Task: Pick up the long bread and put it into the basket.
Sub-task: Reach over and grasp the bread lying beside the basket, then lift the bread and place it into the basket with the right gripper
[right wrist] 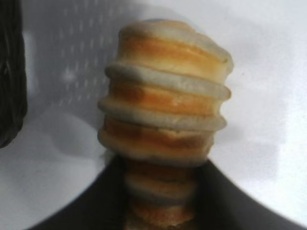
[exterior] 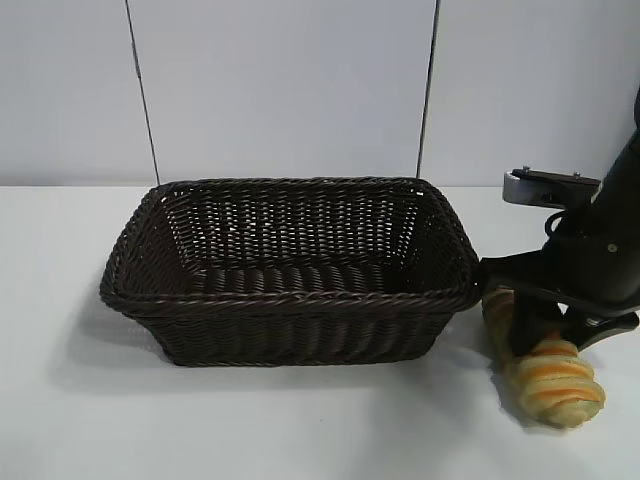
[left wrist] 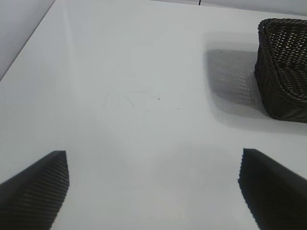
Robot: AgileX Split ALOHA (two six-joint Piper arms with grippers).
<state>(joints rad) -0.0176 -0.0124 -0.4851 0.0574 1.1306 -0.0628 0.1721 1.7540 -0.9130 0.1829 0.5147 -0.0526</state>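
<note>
The long bread (exterior: 552,385), golden-yellow with orange-brown ridges, lies on the white table just right of the basket (exterior: 290,300). My right gripper (exterior: 540,335) is shut on the bread's middle, low at the table. In the right wrist view the bread (right wrist: 165,100) sticks out from between the dark fingers (right wrist: 110,196), and the basket's wall (right wrist: 10,72) shows at one edge. My left gripper (left wrist: 153,191) is open and empty above bare table, out of the exterior view; the basket's corner (left wrist: 283,72) shows far off.
The basket is dark brown wicker, empty, in the middle of the table. A grey wall with two thin dark cables (exterior: 143,95) stands behind. The basket's shadow (left wrist: 230,76) falls on the table beside it.
</note>
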